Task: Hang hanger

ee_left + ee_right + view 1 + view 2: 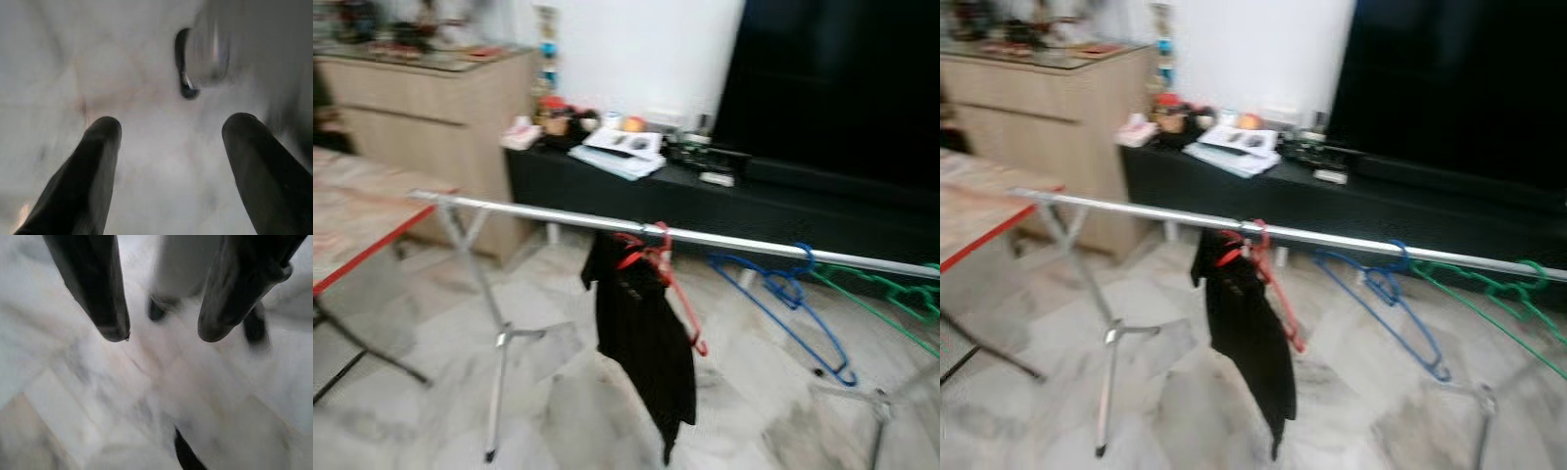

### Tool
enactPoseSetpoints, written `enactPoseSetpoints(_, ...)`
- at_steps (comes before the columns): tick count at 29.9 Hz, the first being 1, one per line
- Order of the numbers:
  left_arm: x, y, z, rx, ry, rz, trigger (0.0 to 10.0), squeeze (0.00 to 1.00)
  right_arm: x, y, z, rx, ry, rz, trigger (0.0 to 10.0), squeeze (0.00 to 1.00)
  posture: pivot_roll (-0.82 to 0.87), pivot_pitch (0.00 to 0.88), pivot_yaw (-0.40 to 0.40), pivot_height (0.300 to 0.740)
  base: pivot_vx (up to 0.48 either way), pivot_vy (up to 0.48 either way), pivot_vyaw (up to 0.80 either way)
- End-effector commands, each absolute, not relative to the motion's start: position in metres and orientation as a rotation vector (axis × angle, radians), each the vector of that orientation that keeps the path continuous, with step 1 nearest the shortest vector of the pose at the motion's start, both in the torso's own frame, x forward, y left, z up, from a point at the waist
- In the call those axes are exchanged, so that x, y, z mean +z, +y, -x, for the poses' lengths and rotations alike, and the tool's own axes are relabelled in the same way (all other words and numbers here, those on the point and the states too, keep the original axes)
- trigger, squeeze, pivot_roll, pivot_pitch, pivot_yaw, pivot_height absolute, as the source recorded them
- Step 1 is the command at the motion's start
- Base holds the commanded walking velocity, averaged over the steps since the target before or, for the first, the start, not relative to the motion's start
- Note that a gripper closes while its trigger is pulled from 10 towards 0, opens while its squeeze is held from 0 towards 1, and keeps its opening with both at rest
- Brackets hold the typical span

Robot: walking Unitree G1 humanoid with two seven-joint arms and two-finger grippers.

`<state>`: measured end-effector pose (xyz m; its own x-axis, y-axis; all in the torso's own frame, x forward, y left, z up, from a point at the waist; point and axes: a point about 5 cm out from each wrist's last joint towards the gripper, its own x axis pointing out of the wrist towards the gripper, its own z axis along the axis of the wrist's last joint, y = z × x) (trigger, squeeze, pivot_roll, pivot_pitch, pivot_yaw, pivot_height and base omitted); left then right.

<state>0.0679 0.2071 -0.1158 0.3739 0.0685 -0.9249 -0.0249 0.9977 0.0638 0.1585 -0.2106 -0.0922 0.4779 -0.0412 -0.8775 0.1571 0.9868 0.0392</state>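
- Blur softens both head views, so you cannot read the small clutter on the black cabinet [724,196] behind the rail [548,212]; papers and a few small items are all that can be told.
- The rail's right end runs out of the picture, and the green hanger [901,299] is cut off with it.
- Beyond the rail you see a pale marble-tiled floor [548,392], a white wall, a large dark screen above the cabinet, and a wooden dresser [431,108]; a red-edged table [352,230] stands off the rail's left end.
- Three hangers hang on the rail: a red hanger [666,274] near its middle carrying a black garment [641,343], then a blue hanger [788,304], then the green one furthest right, both bare.
- The rail rests on a crossed metal stand [499,333] at its left.
- Your left tool [168,132] points down at the floor, fingers spread, nothing between them.
- Your right tool [161,330] likewise hangs over the floor, fingers apart and empty.
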Motion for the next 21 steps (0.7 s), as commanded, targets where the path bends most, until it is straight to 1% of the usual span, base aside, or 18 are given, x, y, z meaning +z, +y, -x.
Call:
enactPoseSetpoints(1,-0.114,0.2108,-0.0744,0.059,1.17,-0.052,10.0,0.0,-0.0951,-0.2085,-0.1522,-0.123,1.088,-0.128,10.0,0.0,0.08,0.0,-0.044,0.74,0.0,0.0,0.0)
enactPoseSetpoints(15,-0.114,0.2107,-0.0745,0.059,1.169,-0.042,10.0,0.0,-0.0954,-0.208,-0.1519,-0.123,1.093,-0.132,10.0,0.0,0.08,0.0,-0.042,0.74,0.0,0.0,0.0)
enactPoseSetpoints(21,-0.114,0.2106,-0.0746,0.058,1.168,-0.042,10.0,0.0,-0.0954,-0.2079,-0.1518,-0.115,1.097,-0.126,10.0,0.0,0.08,0.0,-0.043,0.74,0.0,0.0,-0.73)
